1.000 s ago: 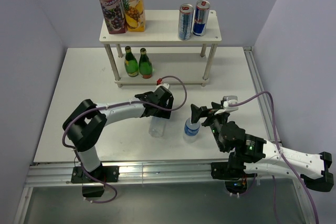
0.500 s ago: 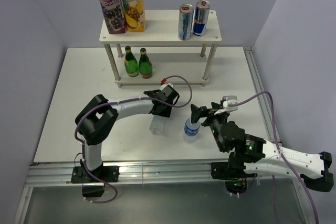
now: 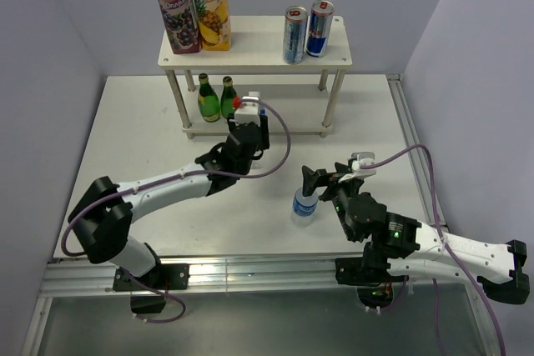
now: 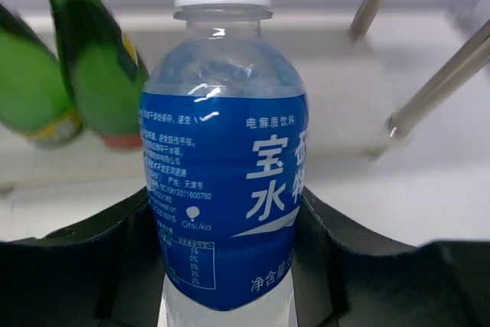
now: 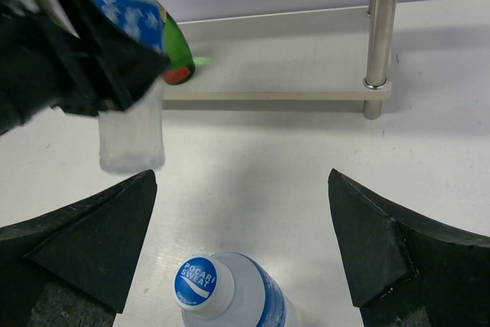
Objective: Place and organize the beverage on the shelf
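The white table [image 3: 125, 139] carries a white two-tier shelf [image 3: 259, 43] at its far side. The left arm reaches toward the shelf's lower board, and the left gripper [image 4: 230, 273] has its jaws clenched around the blue label of a clear bottle [image 4: 226, 181] with a white cap. That bottle is held upright just near of the lower board, with two green bottles [image 3: 219, 100] standing on the board beyond it and to its left. The right gripper [image 5: 241, 178] sits near the right of the table with its jaws spread wide and grasping nothing. A second bottle [image 3: 304, 204] with a blue cap stands upright on the table between and below them, untouched. On the top board, two juice cartons [image 3: 192, 6] stand at the left end and two cans [image 3: 307, 32] toward the right.
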`<act>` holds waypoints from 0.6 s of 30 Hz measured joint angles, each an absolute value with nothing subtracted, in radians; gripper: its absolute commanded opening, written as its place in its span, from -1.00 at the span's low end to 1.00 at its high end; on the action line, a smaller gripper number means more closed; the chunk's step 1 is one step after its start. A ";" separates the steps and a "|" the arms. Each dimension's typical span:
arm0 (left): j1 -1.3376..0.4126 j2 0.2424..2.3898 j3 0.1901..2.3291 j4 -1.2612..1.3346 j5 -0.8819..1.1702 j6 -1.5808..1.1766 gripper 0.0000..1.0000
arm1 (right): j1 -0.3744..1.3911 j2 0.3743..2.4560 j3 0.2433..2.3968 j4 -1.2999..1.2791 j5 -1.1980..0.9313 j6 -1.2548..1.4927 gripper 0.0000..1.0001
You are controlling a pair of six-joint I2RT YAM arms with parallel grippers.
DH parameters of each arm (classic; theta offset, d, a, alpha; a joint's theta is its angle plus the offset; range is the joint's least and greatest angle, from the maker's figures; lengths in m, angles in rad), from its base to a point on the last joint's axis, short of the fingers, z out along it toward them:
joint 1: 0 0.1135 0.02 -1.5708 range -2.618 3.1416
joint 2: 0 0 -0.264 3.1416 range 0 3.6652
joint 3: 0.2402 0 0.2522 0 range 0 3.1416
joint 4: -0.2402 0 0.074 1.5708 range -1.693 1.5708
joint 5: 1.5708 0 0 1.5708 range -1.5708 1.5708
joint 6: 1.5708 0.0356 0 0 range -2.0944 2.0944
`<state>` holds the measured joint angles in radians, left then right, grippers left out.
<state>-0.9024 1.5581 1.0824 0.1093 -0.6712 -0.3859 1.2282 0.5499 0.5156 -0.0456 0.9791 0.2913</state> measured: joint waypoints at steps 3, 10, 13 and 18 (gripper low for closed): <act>-0.905 1.534 0.969 0.473 -0.707 -0.253 -0.99 | 1.228 0.553 0.516 -0.046 0.979 0.291 1.00; -0.890 1.855 0.954 1.042 -0.722 0.097 -0.99 | 1.228 0.562 0.516 -0.045 0.979 0.291 1.00; -0.884 2.010 0.992 1.095 -0.715 0.228 -0.99 | 1.228 0.570 0.516 -0.045 0.979 0.291 1.00; -0.869 2.115 1.044 1.090 -0.657 0.294 -0.99 | 1.228 0.602 0.516 -0.044 0.978 0.290 1.00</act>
